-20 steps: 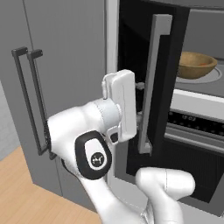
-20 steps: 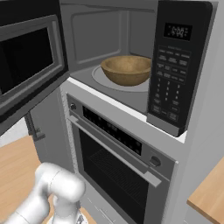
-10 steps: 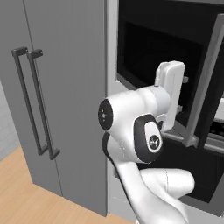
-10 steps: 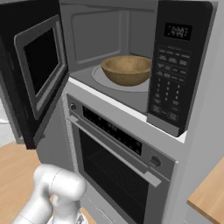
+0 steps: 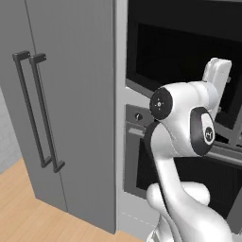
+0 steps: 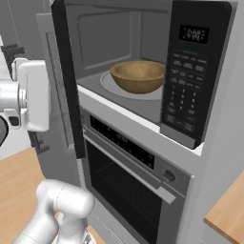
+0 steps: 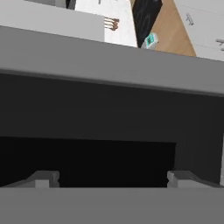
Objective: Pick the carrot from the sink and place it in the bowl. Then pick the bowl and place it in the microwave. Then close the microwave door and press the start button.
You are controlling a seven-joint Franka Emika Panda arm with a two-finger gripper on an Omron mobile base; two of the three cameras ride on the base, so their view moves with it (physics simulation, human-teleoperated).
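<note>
The spread, empty tool [image 7: 112, 178] presses flat against the microwave door's [image 6: 66, 90] outer face, which stands edge-on beside the bowl [image 6: 138, 76] in the cavity.

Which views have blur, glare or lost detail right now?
Left base view: sharp, flat light, no glare; microwave door window nearly pure black. Right base view: even light, soft shading inside the cavity around the bowl; keypad labels too small to read. Hand view: door close up, dark and featureless, fingertips soft-edged.
</note>
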